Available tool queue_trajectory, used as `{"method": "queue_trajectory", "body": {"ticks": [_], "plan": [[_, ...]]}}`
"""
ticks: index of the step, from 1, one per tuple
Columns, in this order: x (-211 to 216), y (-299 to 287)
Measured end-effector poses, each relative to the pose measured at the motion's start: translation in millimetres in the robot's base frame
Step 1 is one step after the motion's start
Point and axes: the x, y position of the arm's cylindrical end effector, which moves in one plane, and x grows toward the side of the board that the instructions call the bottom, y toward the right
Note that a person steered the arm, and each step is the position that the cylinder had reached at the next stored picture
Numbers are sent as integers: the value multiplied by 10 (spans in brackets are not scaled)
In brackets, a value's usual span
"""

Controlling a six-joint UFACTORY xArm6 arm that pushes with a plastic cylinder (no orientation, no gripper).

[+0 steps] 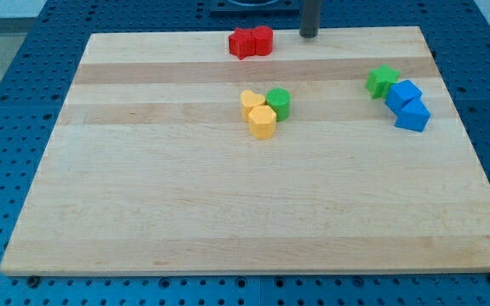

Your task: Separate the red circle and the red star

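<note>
The red star [242, 42] and the red circle [263, 39] sit touching each other near the top edge of the wooden board [228, 212], the star on the left, the circle on the right. My tip [309, 36] is at the top edge, to the right of the red circle, with a gap of about a block's width between them.
A yellow heart [251, 101], a yellow hexagon [262, 121] and a green circle [279, 103] cluster at the middle. A green star [382, 81] and two blue blocks [409, 104] sit at the right. Blue perforated table surrounds the board.
</note>
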Motion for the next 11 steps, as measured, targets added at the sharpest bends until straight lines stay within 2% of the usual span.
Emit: {"method": "queue_trajectory", "body": {"ticks": [3, 5, 8, 11], "plan": [[21, -606], [127, -658], [652, -1061], [1291, -1109]]}}
